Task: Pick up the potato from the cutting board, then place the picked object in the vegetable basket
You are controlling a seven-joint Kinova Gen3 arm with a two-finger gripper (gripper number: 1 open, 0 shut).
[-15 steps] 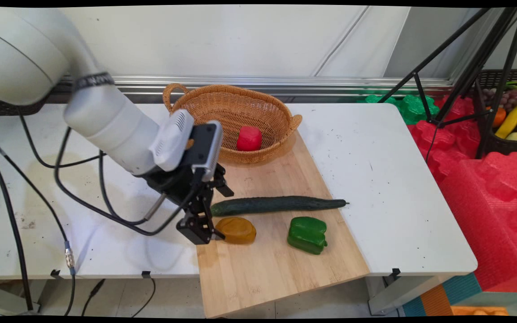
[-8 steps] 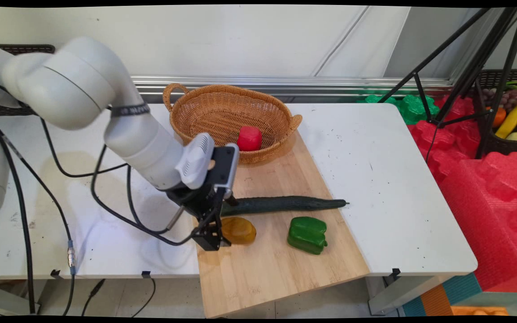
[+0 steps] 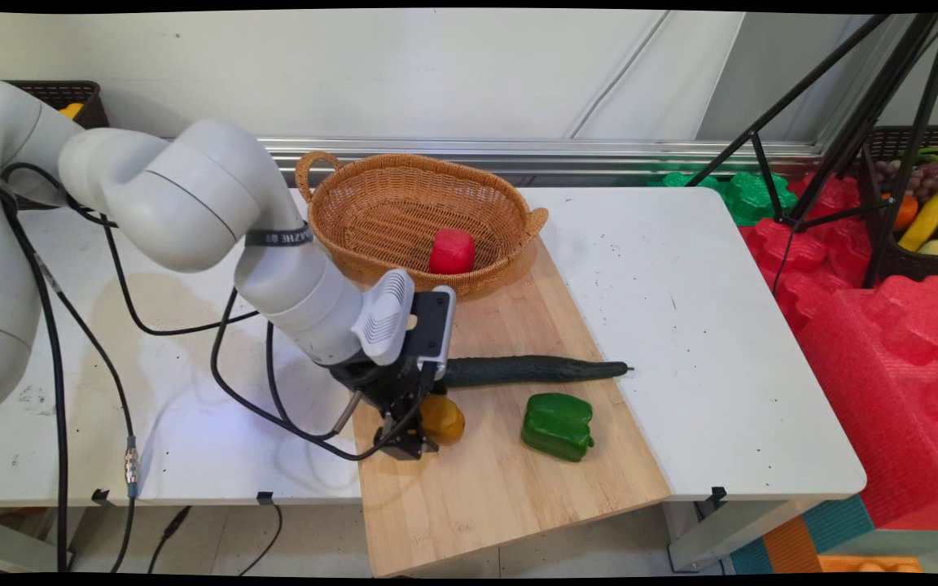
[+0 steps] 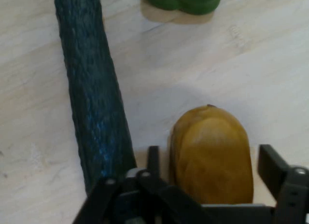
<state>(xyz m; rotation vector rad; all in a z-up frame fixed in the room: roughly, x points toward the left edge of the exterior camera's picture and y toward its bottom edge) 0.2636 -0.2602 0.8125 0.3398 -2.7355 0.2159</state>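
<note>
Between parted fingers (image 4: 154, 161), hand view shows the yellow-brown fruit (image 4: 212, 156), ungripped, beside cucumber (image 4: 94, 98).

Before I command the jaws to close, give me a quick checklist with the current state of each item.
1. Orange-brown fruit between the fingers: ok, one finger on each side in the hand view.
2. Jaws open around it: ok, a gap shows on its right side; the left finger looks very close or touching.
3. Cucumber outside the gripper: ok, it lies beside the left finger, outside it, though close.
4. Green pepper clear of the grasp: ok, well apart on the cutting board.
5. Fingertips down at board level: cannot tell.
</note>
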